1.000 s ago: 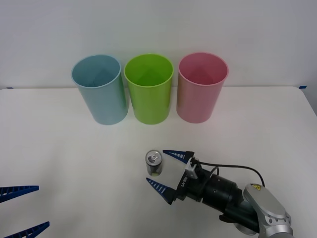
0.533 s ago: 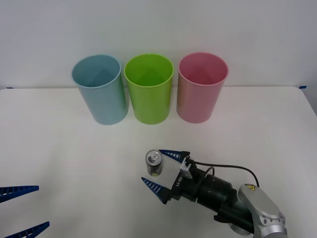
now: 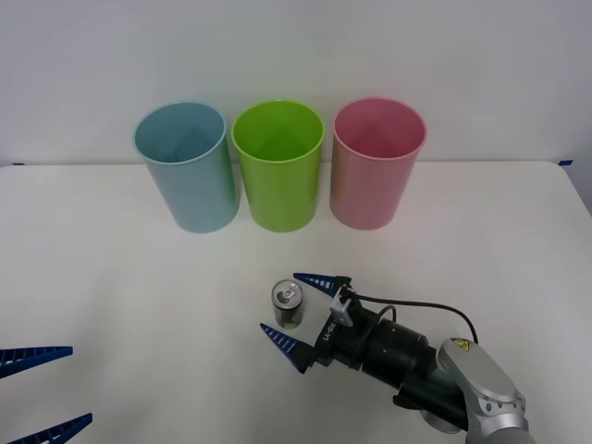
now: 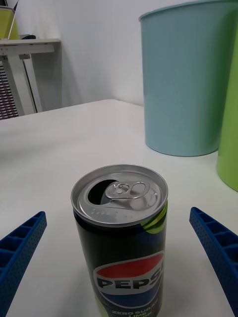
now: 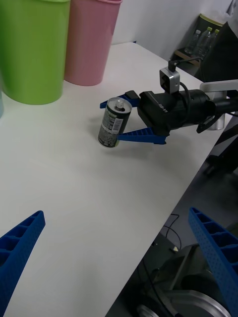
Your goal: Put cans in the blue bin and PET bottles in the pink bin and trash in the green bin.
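A small dark can (image 3: 288, 305) with a silver top stands upright on the white table, in front of the green bin (image 3: 277, 171). My right gripper (image 3: 279, 302) is open, with one blue finger on each side of the can and not touching it. The right wrist view has the can (image 4: 119, 237) close up between the fingers, its pull-tab top opened. The blue bin (image 3: 185, 171) is at the back left, the pink bin (image 3: 376, 166) at the back right. My left gripper (image 3: 81, 384) hangs open over the table's near left corner.
The three bins stand in a tight row along the table's far side by the wall. Bare white table (image 3: 139, 277) lies between the bins and the can. In the left wrist view the table's near edge (image 5: 163, 198) drops to the floor beside the right arm.
My right gripper has slid forward and leftward toward the can, so its open fingers now reach past the can on both sides. The can and left arm stayed put.
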`<move>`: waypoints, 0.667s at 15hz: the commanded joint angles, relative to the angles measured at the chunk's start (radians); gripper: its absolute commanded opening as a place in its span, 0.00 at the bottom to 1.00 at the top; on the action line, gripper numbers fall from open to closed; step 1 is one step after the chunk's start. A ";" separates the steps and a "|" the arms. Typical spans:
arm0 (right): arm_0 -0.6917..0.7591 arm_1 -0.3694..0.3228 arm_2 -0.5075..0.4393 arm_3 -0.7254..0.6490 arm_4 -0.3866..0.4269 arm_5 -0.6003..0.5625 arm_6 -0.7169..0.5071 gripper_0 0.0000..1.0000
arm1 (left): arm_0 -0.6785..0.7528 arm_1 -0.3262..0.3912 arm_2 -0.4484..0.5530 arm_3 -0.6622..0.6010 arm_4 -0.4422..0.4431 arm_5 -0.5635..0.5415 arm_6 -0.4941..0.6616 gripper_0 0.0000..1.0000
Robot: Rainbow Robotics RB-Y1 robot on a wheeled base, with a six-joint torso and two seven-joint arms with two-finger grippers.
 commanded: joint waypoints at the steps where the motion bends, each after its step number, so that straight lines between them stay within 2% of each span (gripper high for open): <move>1: 0.000 0.002 0.004 0.000 0.000 0.002 0.001 1.00 | 0.000 0.000 0.000 0.000 0.000 0.000 0.000 1.00; 7: -0.002 0.005 0.007 0.001 0.000 0.017 0.003 1.00 | 0.000 0.000 0.000 0.000 0.000 0.000 0.000 1.00; 8: -0.003 0.005 0.009 0.000 0.000 0.019 0.007 0.78 | 0.000 0.000 0.000 0.000 0.000 0.000 0.000 1.00; 9: -0.002 0.005 0.009 0.000 0.000 0.023 0.009 0.12 | 0.000 0.000 0.000 0.000 0.000 0.000 0.000 1.00; 10: -0.005 0.005 0.013 0.000 0.000 0.029 0.016 0.00 | 0.000 0.000 0.000 0.000 0.000 0.000 0.000 1.00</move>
